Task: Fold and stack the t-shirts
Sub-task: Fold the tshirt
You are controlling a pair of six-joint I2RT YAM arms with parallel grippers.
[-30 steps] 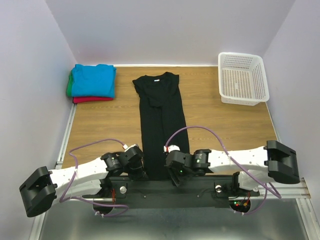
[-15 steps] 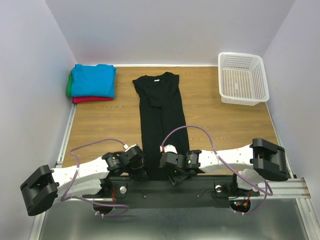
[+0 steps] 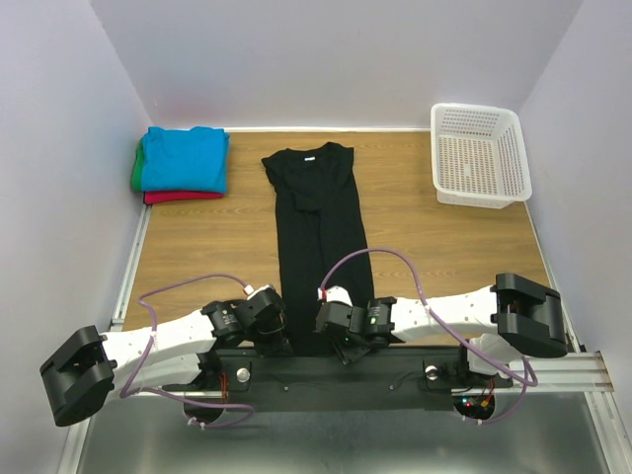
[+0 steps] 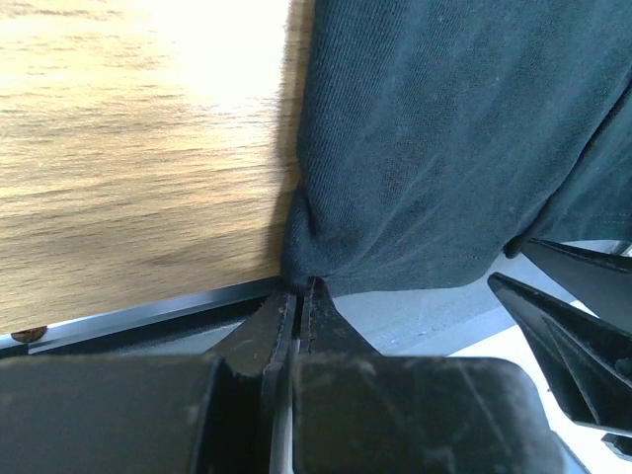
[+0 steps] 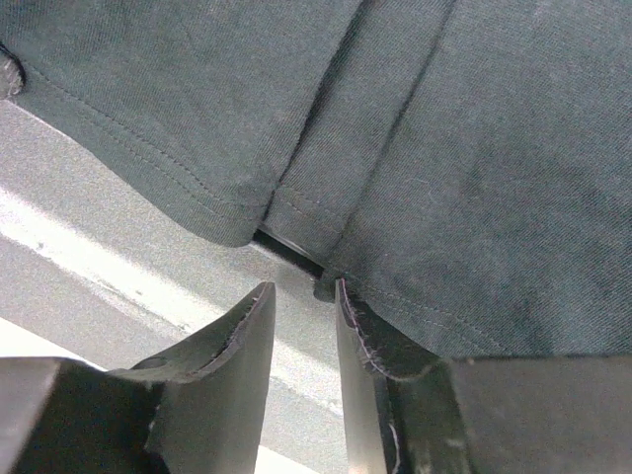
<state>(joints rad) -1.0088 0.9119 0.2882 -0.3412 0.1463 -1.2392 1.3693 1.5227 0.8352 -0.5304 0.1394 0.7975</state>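
The black t-shirt lies lengthwise down the middle of the wooden table, folded narrow, with its neck at the far end and its hem at the near edge. My left gripper is shut on the hem's left corner, which bunches at its tips in the left wrist view. My right gripper is at the hem's right part. Its jaws stand a little apart on the grey rail, and the right fingertip touches the hem of the black cloth. The folded turquoise shirt tops the green and red ones at the far left.
A white lattice basket stands at the far right. White walls close in the left, back and right. A black and grey metal rail runs along the table's near edge under the hem. The right arm's purple cable loops over the shirt's lower part.
The right arm has swung left, bringing its gripper along the hem toward the middle. The left gripper holds still on the hem corner. The shirt has not shifted.
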